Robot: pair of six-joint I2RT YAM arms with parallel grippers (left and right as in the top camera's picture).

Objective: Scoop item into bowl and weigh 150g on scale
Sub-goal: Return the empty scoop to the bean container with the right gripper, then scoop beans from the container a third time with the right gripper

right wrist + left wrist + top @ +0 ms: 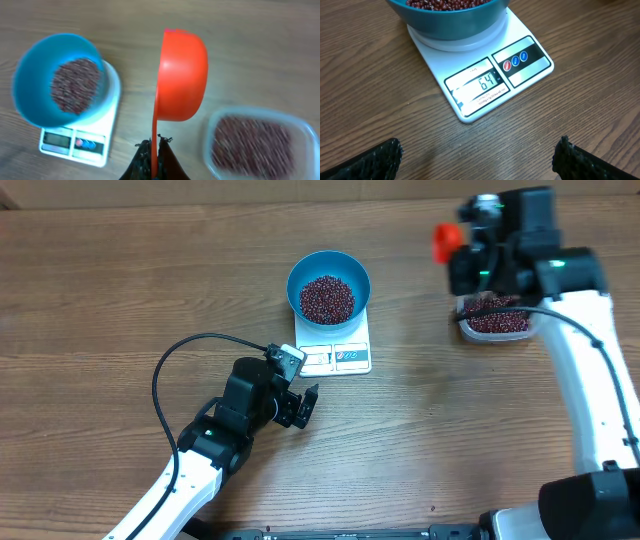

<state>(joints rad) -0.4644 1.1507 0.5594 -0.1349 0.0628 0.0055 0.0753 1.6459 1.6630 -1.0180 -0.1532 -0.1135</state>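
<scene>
R gripper (156, 150), clenched on handle of orange scoop (182, 75), hangs near clear tub (211, 131) of beans (250, 145); blue bowl (292, 285), part-filled, sits on scale (345, 358) well to its left, closer to wide-open L gripper (477, 167).
</scene>
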